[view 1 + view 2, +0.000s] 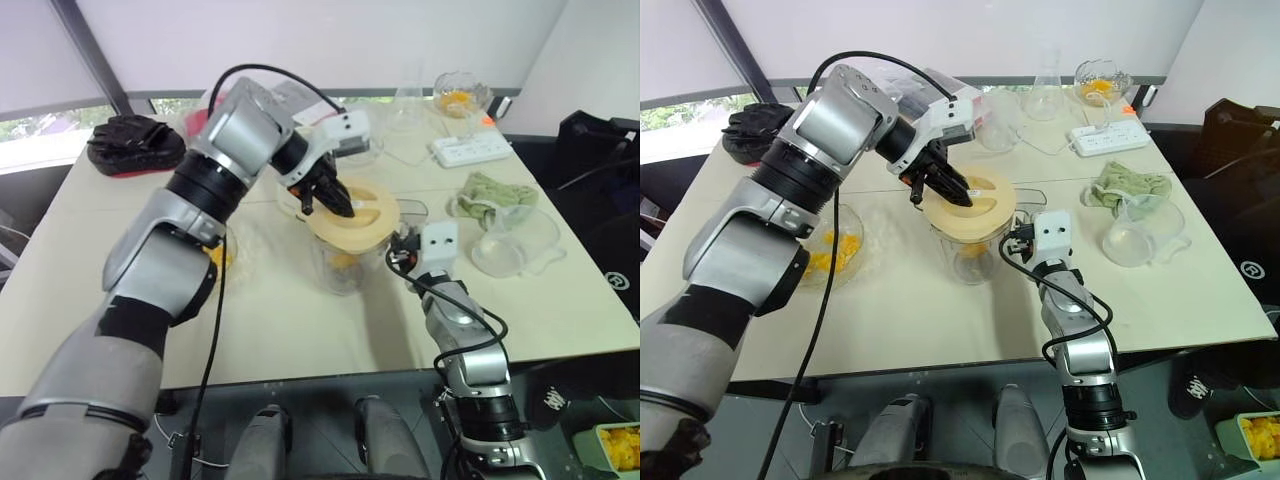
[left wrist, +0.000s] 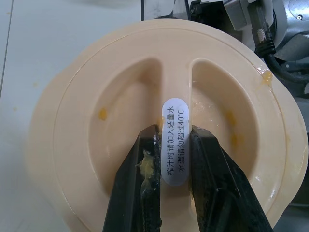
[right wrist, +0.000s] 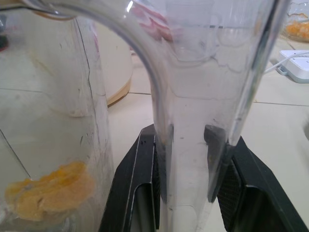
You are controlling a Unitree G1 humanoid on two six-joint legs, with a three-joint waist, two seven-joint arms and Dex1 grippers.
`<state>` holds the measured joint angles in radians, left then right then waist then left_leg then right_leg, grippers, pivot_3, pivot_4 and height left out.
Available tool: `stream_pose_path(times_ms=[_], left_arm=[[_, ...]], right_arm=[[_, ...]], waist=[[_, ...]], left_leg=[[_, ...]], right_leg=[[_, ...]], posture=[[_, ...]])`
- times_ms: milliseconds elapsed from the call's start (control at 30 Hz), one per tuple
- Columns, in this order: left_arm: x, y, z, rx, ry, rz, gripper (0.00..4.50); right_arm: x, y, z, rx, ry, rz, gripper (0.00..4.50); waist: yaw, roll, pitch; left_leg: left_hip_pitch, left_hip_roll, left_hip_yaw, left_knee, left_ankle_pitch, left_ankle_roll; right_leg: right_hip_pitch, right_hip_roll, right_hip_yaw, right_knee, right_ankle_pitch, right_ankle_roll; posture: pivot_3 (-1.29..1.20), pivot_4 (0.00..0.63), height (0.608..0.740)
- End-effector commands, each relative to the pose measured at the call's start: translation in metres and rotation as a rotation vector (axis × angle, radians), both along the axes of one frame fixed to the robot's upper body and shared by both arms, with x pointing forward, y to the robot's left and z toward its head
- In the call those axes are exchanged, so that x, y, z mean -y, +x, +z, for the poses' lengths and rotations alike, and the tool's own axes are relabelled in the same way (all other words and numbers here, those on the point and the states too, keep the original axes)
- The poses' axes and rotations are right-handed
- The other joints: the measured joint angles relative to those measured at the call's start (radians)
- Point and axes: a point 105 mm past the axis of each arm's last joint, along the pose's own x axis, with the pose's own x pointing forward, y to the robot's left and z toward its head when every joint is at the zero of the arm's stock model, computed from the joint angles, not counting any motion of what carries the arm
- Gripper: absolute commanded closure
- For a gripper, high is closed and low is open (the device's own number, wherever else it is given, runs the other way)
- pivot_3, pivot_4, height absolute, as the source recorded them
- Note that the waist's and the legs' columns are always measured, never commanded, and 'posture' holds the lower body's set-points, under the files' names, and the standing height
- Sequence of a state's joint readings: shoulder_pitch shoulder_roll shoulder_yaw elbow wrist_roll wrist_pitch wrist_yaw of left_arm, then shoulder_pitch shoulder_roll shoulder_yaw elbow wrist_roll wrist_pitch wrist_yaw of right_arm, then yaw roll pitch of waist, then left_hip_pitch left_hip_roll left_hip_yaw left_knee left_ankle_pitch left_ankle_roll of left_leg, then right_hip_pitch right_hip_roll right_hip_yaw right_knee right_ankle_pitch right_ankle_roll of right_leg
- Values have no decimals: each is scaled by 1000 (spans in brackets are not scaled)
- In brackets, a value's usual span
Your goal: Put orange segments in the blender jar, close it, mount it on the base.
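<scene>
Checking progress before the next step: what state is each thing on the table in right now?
blender jar: upright on the table, orange segments at its bottom
lid: resting on the jar's mouth
left pincer: shut on the lid's centre ridge
right pincer: shut on the jar's handle
shallow bowl: holds orange pieces
clear pitcher: upright, looks empty

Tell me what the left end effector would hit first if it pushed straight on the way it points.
The lid itself. The left end effector already pinches the lid's centre ridge, pointing down into it, so any push presses the lid onto the jar beneath. Below that sit the orange pieces, though depth there is unclear.
</scene>
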<state>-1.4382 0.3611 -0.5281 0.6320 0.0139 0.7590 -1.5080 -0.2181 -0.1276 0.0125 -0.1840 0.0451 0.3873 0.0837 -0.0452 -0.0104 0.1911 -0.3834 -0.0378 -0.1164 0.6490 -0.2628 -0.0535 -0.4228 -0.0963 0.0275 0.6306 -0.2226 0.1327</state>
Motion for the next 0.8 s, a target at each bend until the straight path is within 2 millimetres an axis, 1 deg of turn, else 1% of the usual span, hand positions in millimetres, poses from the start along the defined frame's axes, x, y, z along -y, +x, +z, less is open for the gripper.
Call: stream_pose_path(times_ms=[33,200,367,567,633,667,733,800], left_arm=[[-6,0,-20,-89,53,91,4082],[-1,-5,-15,-173,42,243,4082],[4,-15,-8,-136,21,193,4082],[2,-18,-5,-115,4,165,4082],[1,-21,-4,-114,-1,145,3172],[1,-23,-3,-109,-8,133,2805],[3,-25,2,-89,-30,110,1807],[5,-25,6,-70,-49,106,1807]], right_arm=[[-2,-2,11,38,-9,9,3464],[-2,-2,10,37,-12,7,3464],[-3,-2,10,36,-15,11,3464],[-3,0,10,35,-20,17,3464],[-3,0,10,34,-22,20,3464],[-3,0,9,34,-23,21,3464],[-3,0,9,33,-24,23,3464],[-3,0,9,32,-25,25,3464]], waist=[[0,0,0],[0,0,0],[-1,0,0],[-3,0,0],[-3,0,0],[-3,0,0],[-2,0,0],[-1,0,0]], left_leg=[[0,0,0,0,0,0],[0,0,0,0,0,0],[0,0,0,0,0,0],[1,0,0,0,0,0],[1,0,0,0,0,0],[1,0,0,0,0,0],[1,0,0,0,0,0],[1,0,0,0,0,0]], right_leg=[[0,0,0,0,0,0],[0,0,0,0,0,0],[0,0,0,0,0,0],[0,0,0,0,0,0],[0,0,0,0,0,0],[0,0,0,0,0,0],[0,0,0,0,0,0],[0,0,1,0,0,0]], posture=[[0,150,740],[0,150,740],[0,150,740],[0,150,740],[0,150,740],[0,150,740],[0,150,740],[0,150,740]])
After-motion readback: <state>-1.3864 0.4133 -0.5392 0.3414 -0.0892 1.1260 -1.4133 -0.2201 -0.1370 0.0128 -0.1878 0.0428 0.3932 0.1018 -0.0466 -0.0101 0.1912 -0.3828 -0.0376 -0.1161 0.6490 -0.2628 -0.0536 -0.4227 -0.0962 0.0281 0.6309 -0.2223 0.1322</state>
